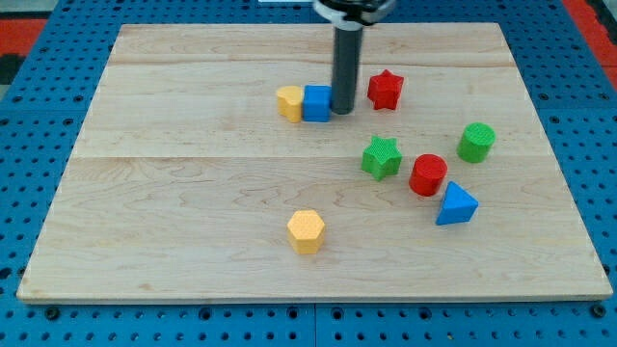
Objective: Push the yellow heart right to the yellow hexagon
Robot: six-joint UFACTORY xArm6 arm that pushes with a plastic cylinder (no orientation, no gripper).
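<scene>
Camera view: my tip (343,111) touching blue cube (316,103), which abuts yellow heart (289,102); no pincer fitted. Yellow hexagon (306,231) well below on pale wood-grain worktop (174,193). Red star (386,89) right of tip.

A pale wooden surface (193,193) of jointed planks fills most of the scene, evenly lit. Around it lies a blue perforated base (29,106) with rows of holes. Red patches show at the far left (21,27) and far right corners (593,19).

text: none legible — labels: none — numbers: none — signs: none
</scene>
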